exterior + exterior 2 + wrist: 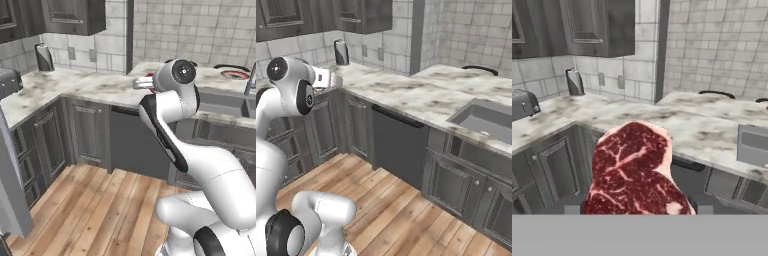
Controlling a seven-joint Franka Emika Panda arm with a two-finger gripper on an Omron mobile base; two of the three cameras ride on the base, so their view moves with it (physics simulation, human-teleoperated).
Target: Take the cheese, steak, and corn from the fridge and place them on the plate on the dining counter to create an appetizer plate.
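- A flat, dark red steak (634, 172) with pale marbling fills the lower middle of the hand view, standing on edge in the gripper, whose jaws are clamped on the slab.
- Beyond it, a white-grey veined marble counter (677, 122) turns a corner above dark panelled cabinets (559, 167).
- A grey inset sink (486, 120) sits near the counter's front edge.
- A dark-rimmed round plate (234, 73) lies at the counter's back edge.
- Bare wooden plank floor (105, 210) lies open before the cabinets.

The counter (662, 117) surface ahead lies largely bare and passable. Obstacles: a toaster (523, 104) at its left end, a metal canister (574, 82) against the tiled wall, the sunken sink (483, 120) at right. Overhead cabinets (587, 25) limit clearance near the wall.
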